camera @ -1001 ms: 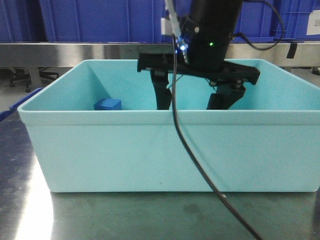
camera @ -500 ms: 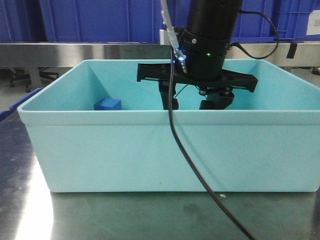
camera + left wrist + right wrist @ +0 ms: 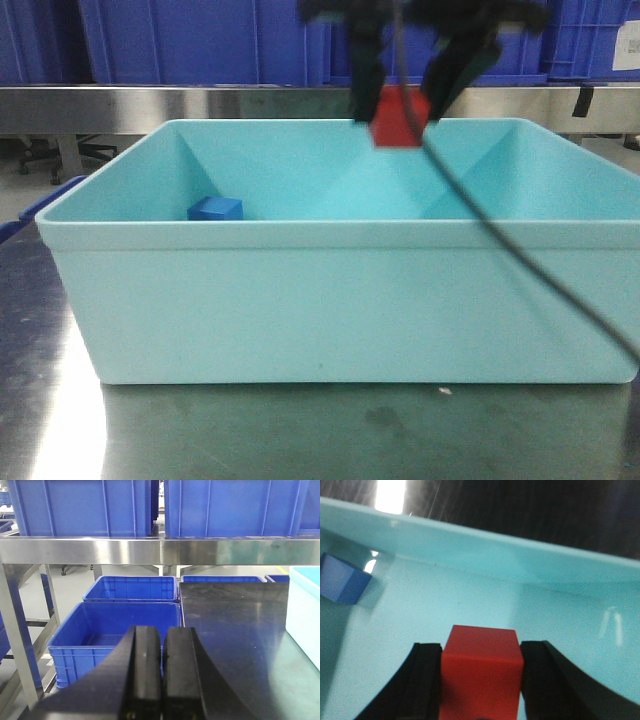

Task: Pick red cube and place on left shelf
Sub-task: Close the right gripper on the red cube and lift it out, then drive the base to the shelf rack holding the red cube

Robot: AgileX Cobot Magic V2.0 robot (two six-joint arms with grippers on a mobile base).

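Front view near tub (image 3: pixel 300 300), left wrist facing left shelf (image 3: pixel 100 550)

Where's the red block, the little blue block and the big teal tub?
red cube (image 3: pixel 390 122), front view, middle of its front face.
blue cube (image 3: pixel 214 210), front view, its front face.
teal tub (image 3: pixel 330 300), front view, bare front wall.
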